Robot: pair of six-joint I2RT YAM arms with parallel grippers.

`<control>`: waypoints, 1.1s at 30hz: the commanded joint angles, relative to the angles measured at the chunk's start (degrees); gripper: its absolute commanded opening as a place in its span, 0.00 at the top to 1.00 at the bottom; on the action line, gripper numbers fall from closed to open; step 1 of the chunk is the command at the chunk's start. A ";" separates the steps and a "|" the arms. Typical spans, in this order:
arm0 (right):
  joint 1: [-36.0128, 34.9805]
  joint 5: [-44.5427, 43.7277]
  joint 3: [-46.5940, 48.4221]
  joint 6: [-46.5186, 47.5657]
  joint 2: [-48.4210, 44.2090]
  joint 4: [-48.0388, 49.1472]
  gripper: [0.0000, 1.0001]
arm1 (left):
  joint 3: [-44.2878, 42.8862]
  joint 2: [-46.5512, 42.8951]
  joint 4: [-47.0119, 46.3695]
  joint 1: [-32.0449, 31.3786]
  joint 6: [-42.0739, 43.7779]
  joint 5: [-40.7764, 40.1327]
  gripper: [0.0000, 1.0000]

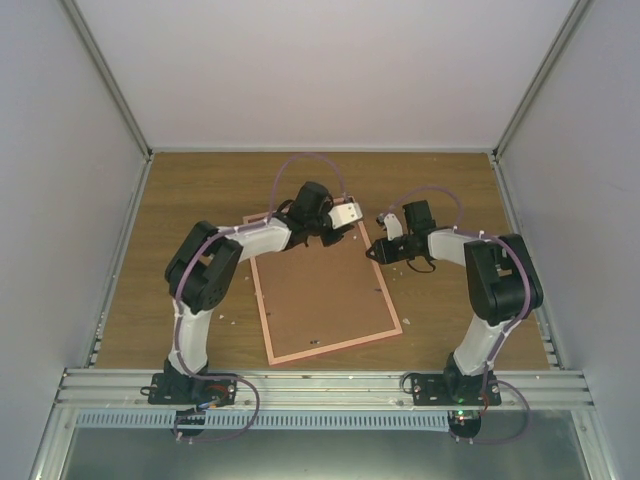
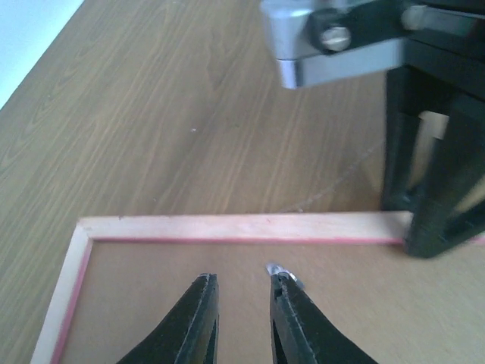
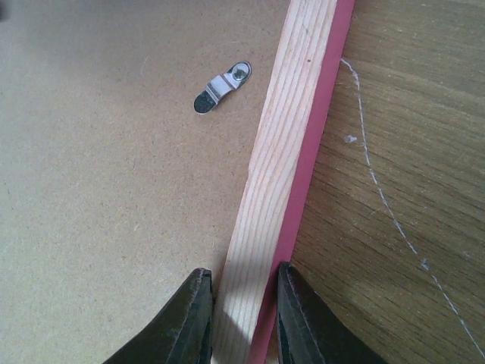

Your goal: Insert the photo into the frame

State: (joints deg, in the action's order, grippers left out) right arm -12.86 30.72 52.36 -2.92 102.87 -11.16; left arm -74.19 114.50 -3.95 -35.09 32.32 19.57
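From above and behind the arm bases we look down on the whole table and frame. Our left wrist view sits low and near, facing across the backing to the frame's right rail. Our right wrist view looks almost straight down on that rail, very close. Both share its clip.

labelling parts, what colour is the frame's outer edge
Bright pink; the frame shows it best in the right wrist view.

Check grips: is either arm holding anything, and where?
The right gripper pinches the frame by its side rail, one finger on each side. The left gripper holds nothing, open over the backing board.
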 commanded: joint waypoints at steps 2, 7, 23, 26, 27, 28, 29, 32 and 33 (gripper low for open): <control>-0.35 0.28 -1.10 2.65 3.11 -5.16 0.99 | -7.52 6.80 5.23 0.10 1.76 1.39 0.78; -0.16 0.29 -0.98 2.66 3.30 -5.27 1.00 | -8.13 8.76 5.87 0.11 5.38 2.55 0.79; 0.01 0.48 -0.24 2.67 4.53 -5.93 0.99 | -11.41 13.91 9.00 -0.41 7.07 0.99 0.82; 0.00 0.57 -0.15 2.65 4.71 -5.94 0.99 | -10.47 13.74 9.09 -1.01 9.49 0.71 0.82; -0.02 0.57 -0.07 2.65 4.75 -5.98 0.99 | -10.00 13.61 9.07 -1.29 10.47 0.43 0.83; 0.09 0.64 -0.02 2.65 4.75 -5.98 0.99 | -9.66 13.52 8.98 -1.62 11.19 0.04 0.83; 0.05 0.68 0.03 2.65 4.87 -5.90 0.99 | -9.50 13.52 8.88 -1.83 11.56 -0.40 0.83; -0.05 0.61 0.09 2.65 4.84 -5.96 0.99 | -10.67 14.17 9.86 -2.24 11.51 -1.91 0.85; 0.01 0.65 0.13 2.65 4.88 -5.96 1.00 | -11.13 14.44 10.42 -2.34 11.51 -2.58 0.85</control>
State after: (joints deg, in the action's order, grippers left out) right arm -12.49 32.51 53.80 -3.11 104.20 -12.40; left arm -85.19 126.65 4.03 -36.16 42.04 19.62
